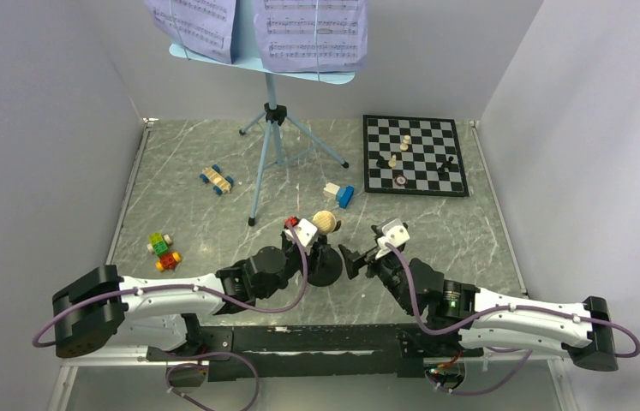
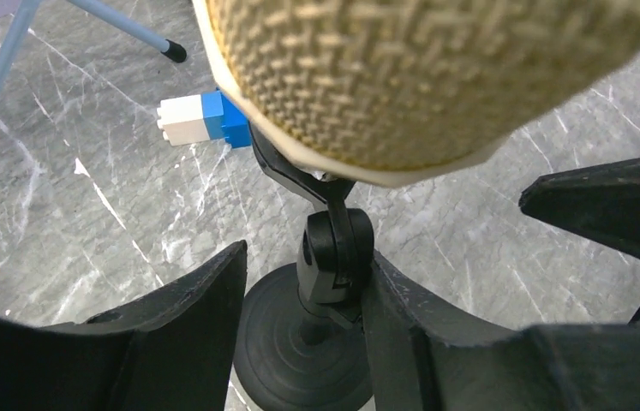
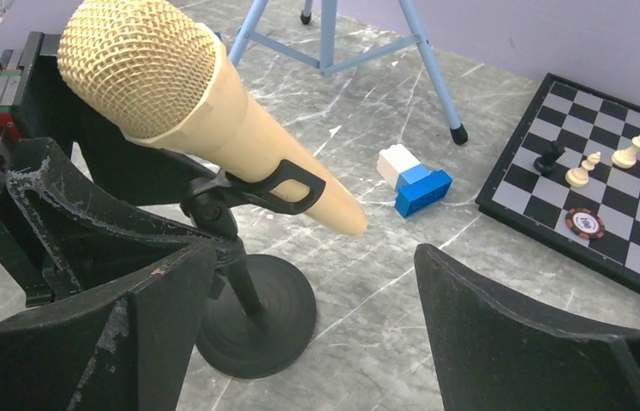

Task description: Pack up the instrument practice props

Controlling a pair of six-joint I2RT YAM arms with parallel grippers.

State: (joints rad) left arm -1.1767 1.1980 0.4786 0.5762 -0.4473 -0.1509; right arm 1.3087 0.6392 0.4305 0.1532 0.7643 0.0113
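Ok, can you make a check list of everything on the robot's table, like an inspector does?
Surface: grey marbled table top, white veins.
Job's things: light-blue music stand upright at the back, sheet-music pages on it; tan microphone tilted in the clip of the black mic stand, near the arms.
Clutter: chessboard with a few pieces, back right; blue-and-white block; toy car; coloured blocks, left.
Grippers: left gripper jaws open, either side of the mic stand's post; right gripper jaws open beside it, holding nothing.
Cables: purple cables looping along both arms.
Surroundings: plain walls on three sides.
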